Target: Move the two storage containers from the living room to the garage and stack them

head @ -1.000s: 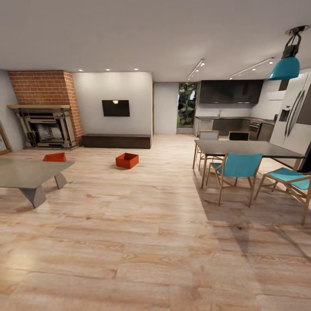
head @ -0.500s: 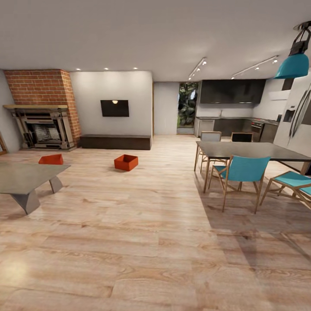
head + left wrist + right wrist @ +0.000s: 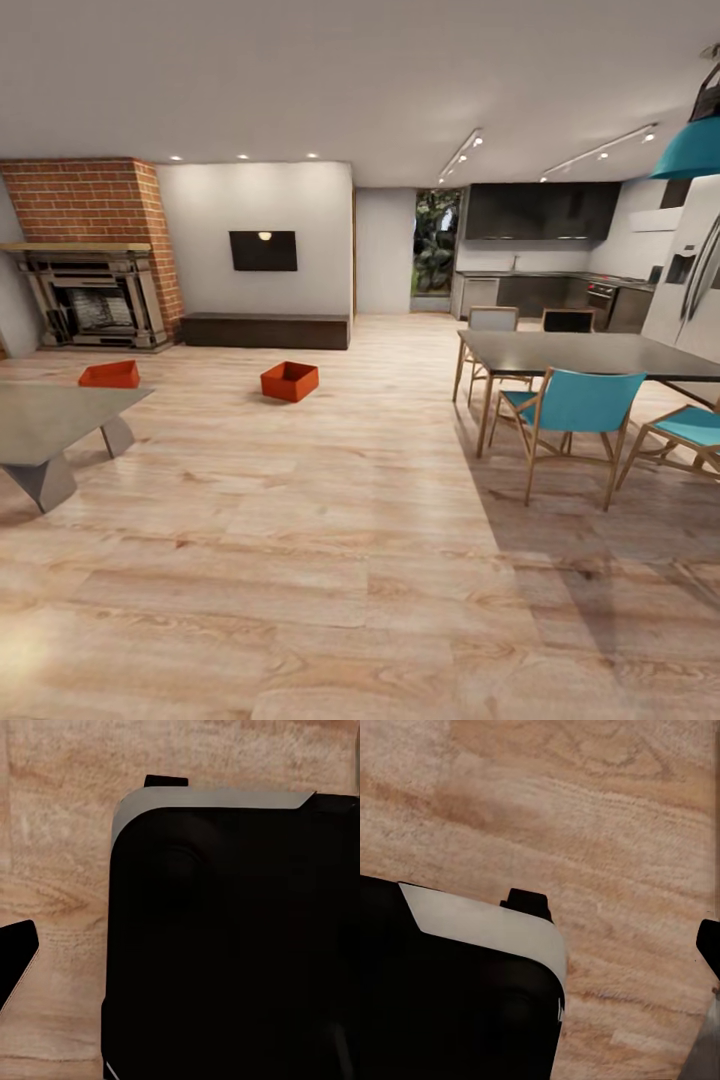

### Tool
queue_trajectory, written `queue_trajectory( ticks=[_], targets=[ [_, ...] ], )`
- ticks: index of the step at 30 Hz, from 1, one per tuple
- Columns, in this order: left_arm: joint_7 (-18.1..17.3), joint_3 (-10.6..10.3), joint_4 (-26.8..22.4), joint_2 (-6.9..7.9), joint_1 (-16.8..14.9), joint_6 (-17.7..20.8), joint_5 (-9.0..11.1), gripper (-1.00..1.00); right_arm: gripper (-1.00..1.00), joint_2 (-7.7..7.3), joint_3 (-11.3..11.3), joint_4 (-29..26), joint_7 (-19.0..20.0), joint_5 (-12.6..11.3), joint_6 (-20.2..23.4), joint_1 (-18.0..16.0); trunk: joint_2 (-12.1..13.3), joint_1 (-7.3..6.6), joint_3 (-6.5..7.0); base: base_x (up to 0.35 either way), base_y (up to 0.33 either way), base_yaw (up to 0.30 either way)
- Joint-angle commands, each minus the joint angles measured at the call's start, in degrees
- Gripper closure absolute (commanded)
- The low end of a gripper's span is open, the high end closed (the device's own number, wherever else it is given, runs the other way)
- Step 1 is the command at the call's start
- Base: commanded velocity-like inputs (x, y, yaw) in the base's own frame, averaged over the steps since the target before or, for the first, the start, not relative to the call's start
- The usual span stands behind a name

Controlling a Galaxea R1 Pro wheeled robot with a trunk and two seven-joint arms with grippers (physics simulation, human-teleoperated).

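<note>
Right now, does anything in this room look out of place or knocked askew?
Two red-orange open-topped rectangular bins sit loose on the light wood-plank floor, not on any furniture: one out in the open before the dark low wall bench, the other behind the grey low table, near the brick fireplace. Both are upright; nothing looks spilled or damaged.

In the left wrist view, the robot's base (image 3: 232,945) is showing as a broad, matte black body with rounded corners and a thin pale grey rim along its edge. A small black tab is jutting out beyond the rim. In the right wrist view the base is showing the same black shell, grey band and tab.
</note>
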Motion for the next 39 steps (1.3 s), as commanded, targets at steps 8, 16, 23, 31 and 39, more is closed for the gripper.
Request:
queue_trajectory(
  ticks=[8, 16, 23, 31, 39],
  targets=[
    [0.0, 0.1, 0.0, 0.07, 0.0, -0.1, 0.3, -1.00, -1.00, 0.00, 0.5, -0.1, -0.2, -0.5, -0.1, 0.0, 0.0, 0.03, -0.06, 0.323, 0.000, 0.000],
    [0.0, 0.1, 0.0, 0.04, 0.0, -0.1, 0.3, -1.00, -1.00, -0.02, 0.5, -0.1, -0.2, -0.5, -0.1, 0.0, 0.0, 0.03, -0.06, 0.323, 0.000, 0.000],
    [0.0, 0.1, 0.1, 0.04, 0.0, -0.1, 0.3, -1.00, -1.00, -0.02, 0.5, -0.1, -0.2, -0.5, -0.1, 0.0, 0.0, 0.03, -0.06, 0.323, 0.000, 0.000],
    [0.0, 0.1, 0.1, 0.07, 0.0, -0.1, 0.3, -1.00, -1.00, -0.02, 0.5, -0.1, -0.2, -0.5, -0.1, 0.0, 0.0, 0.03, -0.06, 0.323, 0.000, 0.000],
    [0.0, 0.1, 0.0, 0.03, 0.0, -0.1, 0.3, -1.00, -1.00, 0.05, 0.5, -0.1, -0.2, -0.5, -0.1, 0.0, 0.0, 0.03, -0.06, 0.323, 0.000, 0.000]
  ],
)
